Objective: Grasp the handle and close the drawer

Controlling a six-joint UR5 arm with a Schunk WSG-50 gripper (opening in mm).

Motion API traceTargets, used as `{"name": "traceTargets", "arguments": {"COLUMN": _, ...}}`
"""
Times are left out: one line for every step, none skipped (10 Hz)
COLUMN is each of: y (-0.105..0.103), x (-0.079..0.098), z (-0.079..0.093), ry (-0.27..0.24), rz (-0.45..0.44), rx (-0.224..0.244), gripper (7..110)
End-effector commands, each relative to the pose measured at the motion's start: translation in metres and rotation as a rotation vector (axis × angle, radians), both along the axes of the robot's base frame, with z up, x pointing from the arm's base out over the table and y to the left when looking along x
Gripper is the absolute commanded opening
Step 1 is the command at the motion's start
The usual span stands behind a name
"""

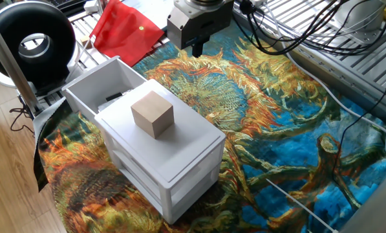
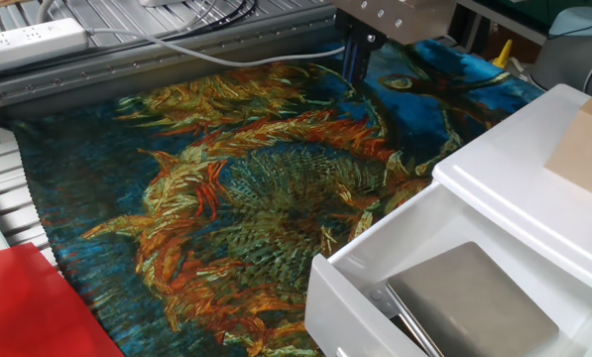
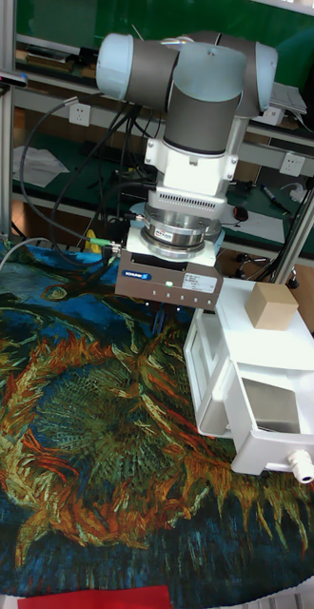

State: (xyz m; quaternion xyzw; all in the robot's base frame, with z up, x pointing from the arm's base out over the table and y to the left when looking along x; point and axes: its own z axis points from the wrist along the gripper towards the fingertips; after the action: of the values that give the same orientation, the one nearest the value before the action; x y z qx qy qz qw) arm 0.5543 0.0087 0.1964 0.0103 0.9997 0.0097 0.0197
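The drawer (image 3: 271,423) is the top one of the white cabinet (image 3: 271,343) and stands pulled out, with a flat grey item (image 2: 469,302) lying in it. Its round white handle (image 3: 302,464) sticks out of the front wall; the two fixed views do not show it. The open drawer (image 1: 102,84) points to the upper left in one fixed view, and its front corner (image 2: 325,288) shows in the other. My gripper (image 1: 198,46) hangs above the cloth beside the cabinet, well away from the handle and holding nothing. Dark fingers (image 2: 356,59) show, but their spacing is unclear.
A tan wooden cube (image 1: 152,113) rests on the cabinet top. A sunflower-patterned cloth (image 1: 277,129) covers the table. A red cloth (image 1: 121,26) and a black round device (image 1: 31,42) lie past the drawer's end. Cables (image 1: 289,32) run along the table's far edge.
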Motion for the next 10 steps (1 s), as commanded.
{"name": "traceTargets", "arguments": {"y": 0.000, "x": -0.002, "z": 0.001, "ry": 0.007, "rz": 0.032, "rx": -0.001, "gripper": 7}}
{"name": "traceTargets", "arguments": {"y": 0.001, "x": -0.003, "z": 0.001, "ry": 0.012, "rz": 0.051, "rx": 0.000, "gripper": 7}}
{"name": "traceTargets", "arguments": {"y": 0.003, "x": -0.001, "z": 0.002, "ry": 0.002, "rz": 0.078, "rx": 0.008, "gripper": 7}}
{"name": "traceTargets", "arguments": {"y": 0.006, "x": -0.002, "z": 0.003, "ry": 0.000, "rz": 0.116, "rx": 0.020, "gripper": 7}}
{"name": "traceTargets", "arguments": {"y": 0.005, "x": -0.003, "z": 0.003, "ry": 0.006, "rz": 0.159, "rx": 0.016, "gripper": 7}}
{"name": "traceTargets", "arguments": {"y": 0.001, "x": -0.005, "z": 0.002, "ry": 0.012, "rz": 0.212, "rx": 0.000, "gripper": 7}}
{"name": "traceTargets", "arguments": {"y": -0.003, "x": -0.004, "z": 0.002, "ry": 0.011, "rz": 0.268, "rx": -0.019, "gripper": 7}}
{"name": "traceTargets", "arguments": {"y": -0.004, "x": -0.003, "z": 0.001, "ry": 0.007, "rz": 0.296, "rx": -0.024, "gripper": 7}}
{"name": "traceTargets", "arguments": {"y": -0.005, "x": -0.001, "z": 0.000, "ry": 0.003, "rz": 0.300, "rx": -0.031, "gripper": 7}}
{"name": "traceTargets", "arguments": {"y": -0.001, "x": 0.000, "z": -0.001, "ry": -0.005, "rz": 0.288, "rx": -0.018, "gripper": 7}}
